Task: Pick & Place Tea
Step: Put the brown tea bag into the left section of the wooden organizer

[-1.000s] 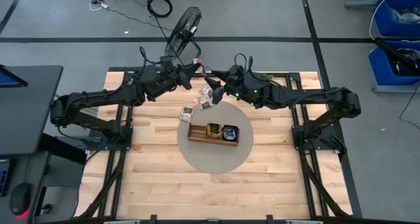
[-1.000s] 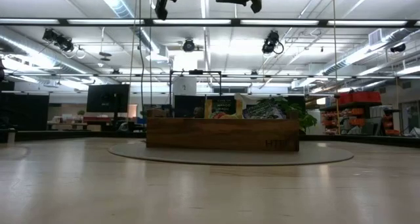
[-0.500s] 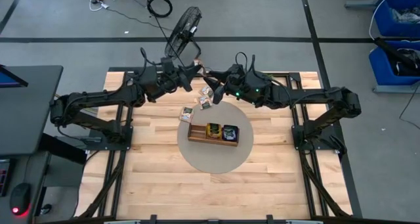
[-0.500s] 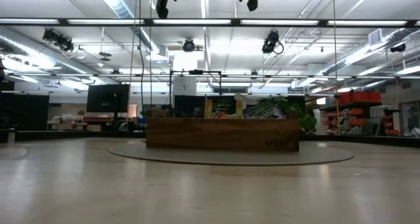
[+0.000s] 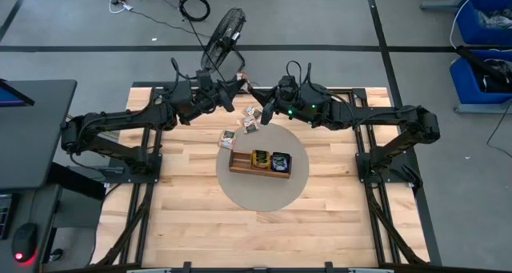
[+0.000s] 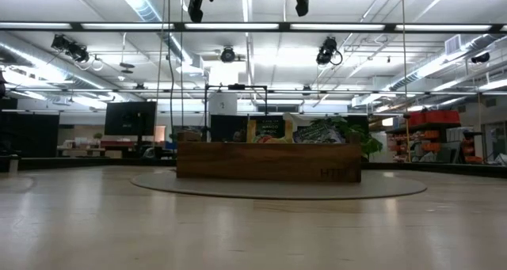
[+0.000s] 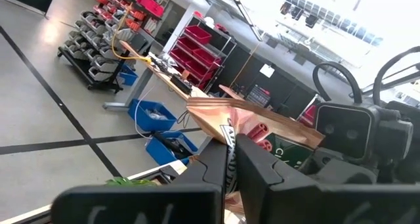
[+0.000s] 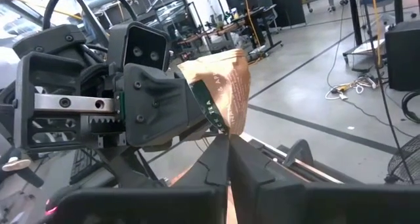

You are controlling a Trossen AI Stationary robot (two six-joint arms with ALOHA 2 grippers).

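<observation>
Since a second ago the right gripper (image 5: 254,90) is closing down onto the copper tea packet (image 8: 223,86) that the left gripper (image 5: 240,84) is pinching, both jaws narrow on it, high above the far edge of the wooden table (image 5: 192,217); other packets (image 5: 250,122) are lying just beyond the wooden tray (image 5: 260,162), which is sitting on a round mat (image 5: 260,194)
</observation>
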